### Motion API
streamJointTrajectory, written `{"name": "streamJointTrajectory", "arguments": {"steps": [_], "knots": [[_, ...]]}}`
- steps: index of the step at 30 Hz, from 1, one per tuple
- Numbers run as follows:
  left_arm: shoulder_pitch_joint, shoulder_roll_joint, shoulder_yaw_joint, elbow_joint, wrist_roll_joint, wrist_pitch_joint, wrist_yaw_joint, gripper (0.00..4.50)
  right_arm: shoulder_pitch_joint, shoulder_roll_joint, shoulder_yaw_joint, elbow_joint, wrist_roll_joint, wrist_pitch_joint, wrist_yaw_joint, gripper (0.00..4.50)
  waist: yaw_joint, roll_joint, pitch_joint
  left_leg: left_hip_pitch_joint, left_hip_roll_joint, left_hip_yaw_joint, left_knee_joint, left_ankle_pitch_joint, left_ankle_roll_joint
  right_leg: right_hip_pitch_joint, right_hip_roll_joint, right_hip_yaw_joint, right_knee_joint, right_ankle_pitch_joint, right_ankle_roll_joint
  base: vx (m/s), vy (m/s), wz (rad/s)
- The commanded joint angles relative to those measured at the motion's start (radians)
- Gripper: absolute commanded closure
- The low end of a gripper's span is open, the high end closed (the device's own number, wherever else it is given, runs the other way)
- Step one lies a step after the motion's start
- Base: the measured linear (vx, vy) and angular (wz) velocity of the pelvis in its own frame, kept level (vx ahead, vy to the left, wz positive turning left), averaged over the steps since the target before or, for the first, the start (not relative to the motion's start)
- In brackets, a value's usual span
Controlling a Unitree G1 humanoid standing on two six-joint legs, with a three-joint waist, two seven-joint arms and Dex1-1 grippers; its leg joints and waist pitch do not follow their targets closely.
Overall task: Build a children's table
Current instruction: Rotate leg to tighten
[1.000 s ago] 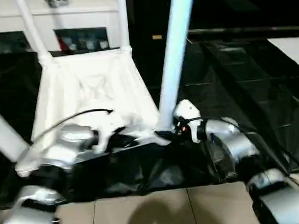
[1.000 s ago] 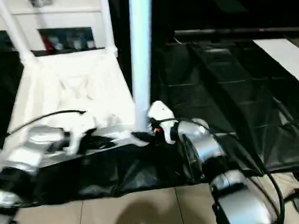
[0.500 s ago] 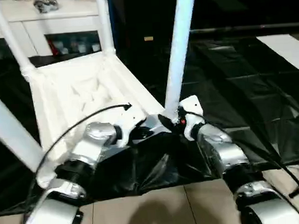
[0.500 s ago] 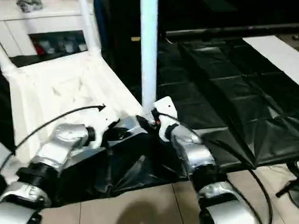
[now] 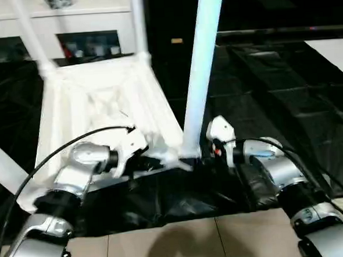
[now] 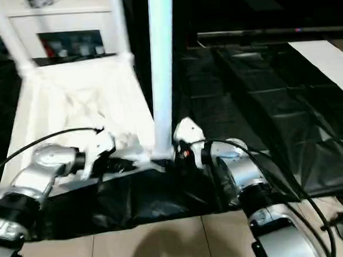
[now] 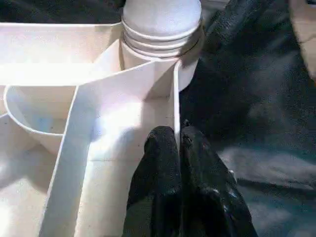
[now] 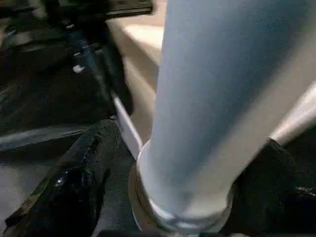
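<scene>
The children's table lies upside down on the black cloth, its ribbed white top point(image 5: 100, 98) facing up with legs standing in the corner sockets. The near right leg point(image 5: 201, 62) rises upright from its socket point(image 7: 163, 29). My right gripper point(image 5: 201, 157) is open around that leg's base, one finger point(image 8: 74, 182) on each side and a small gap to the tube. My left gripper point(image 5: 153, 163) is shut on the top's thin rim wall point(image 7: 175, 89) just beside the same socket. Other legs point(image 5: 138, 20) stand at the far corners, and one point(image 5: 2, 162) slants at the near left.
The black-draped table point(image 5: 285, 86) stretches away to the right, with a white sheet point(image 5: 335, 48) at its far right. A white cabinet point(image 5: 66, 21) stands behind. Tiled floor point(image 5: 184, 244) lies below the near edge. A black cable point(image 5: 73, 140) arcs over my left forearm.
The head views have shifted only a little. Both grippers stay at the near right corner and the leg stays upright in its socket.
</scene>
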State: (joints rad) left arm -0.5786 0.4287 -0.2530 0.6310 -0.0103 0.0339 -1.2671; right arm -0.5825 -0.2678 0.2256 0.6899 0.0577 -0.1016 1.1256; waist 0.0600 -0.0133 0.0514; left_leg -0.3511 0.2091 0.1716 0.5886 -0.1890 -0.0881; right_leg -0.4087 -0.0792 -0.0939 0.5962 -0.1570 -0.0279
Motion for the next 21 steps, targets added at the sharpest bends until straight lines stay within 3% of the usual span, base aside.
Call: {"name": "streamJointTrajectory", "arguments": {"steps": [1,7,9,11,14,19,21], "knots": [[-0.004,-0.010,-0.005,-0.033,-0.029,-0.029,-0.017,4.50,-0.004,-0.005,0.040,0.009,-0.024,-0.016,0.053,0.77,-0.002,-0.007,-0.062,0.005,0.027,0.005,-0.067,-0.206,0.068,0.051,-0.065,0.055,-0.068,-0.313,-0.197,0.000,0.000,0.00],[-0.020,0.009,0.022,-0.029,-0.036,-0.032,0.012,4.50,-0.035,-0.002,0.035,0.035,-0.015,-0.026,0.066,0.77,-0.003,-0.014,-0.064,0.001,0.025,0.004,-0.068,-0.197,0.057,0.054,-0.064,0.056,-0.065,-0.308,-0.188,0.000,0.000,0.00],[-0.021,0.015,0.024,-0.029,-0.036,-0.037,0.010,4.05,-0.035,-0.002,0.036,0.035,-0.016,-0.029,0.067,0.75,-0.003,-0.014,-0.063,0.001,0.025,0.003,-0.068,-0.194,0.057,0.053,-0.064,0.056,-0.065,-0.309,-0.187,0.000,0.000,0.00],[-0.022,0.032,0.029,-0.027,-0.026,-0.046,-0.001,3.91,-0.032,-0.002,0.036,0.031,-0.015,-0.031,0.073,0.75,0.000,-0.013,-0.066,0.000,0.025,0.003,-0.067,-0.187,0.055,0.055,-0.065,0.056,-0.062,-0.299,-0.189,0.000,0.000,0.00],[-0.028,0.051,0.030,-0.007,-0.011,-0.055,-0.007,3.91,-0.029,-0.001,0.037,0.030,-0.016,-0.035,0.077,0.75,-0.004,-0.010,-0.067,0.002,0.028,0.002,-0.069,-0.192,0.047,0.054,-0.062,0.055,-0.059,-0.261,-0.200,0.000,0.000,0.00],[-0.032,0.078,0.022,0.025,-0.007,-0.055,-0.052,3.91,-0.032,0.000,0.036,0.042,-0.020,-0.046,0.082,0.75,-0.006,-0.014,-0.065,0.003,0.027,0.002,-0.070,-0.216,0.037,0.056,-0.062,0.056,-0.060,-0.259,-0.210,0.000,0.000,0.00],[-0.031,0.083,0.017,0.026,-0.003,-0.054,-0.059,4.18,-0.033,0.000,0.037,0.043,-0.020,-0.048,0.082,0.75,-0.007,-0.013,-0.064,0.004,0.028,0.002,-0.071,-0.216,0.035,0.055,-0.061,0.056,-0.059,-0.259,-0.211,0.000,0.000,0.00]]}}
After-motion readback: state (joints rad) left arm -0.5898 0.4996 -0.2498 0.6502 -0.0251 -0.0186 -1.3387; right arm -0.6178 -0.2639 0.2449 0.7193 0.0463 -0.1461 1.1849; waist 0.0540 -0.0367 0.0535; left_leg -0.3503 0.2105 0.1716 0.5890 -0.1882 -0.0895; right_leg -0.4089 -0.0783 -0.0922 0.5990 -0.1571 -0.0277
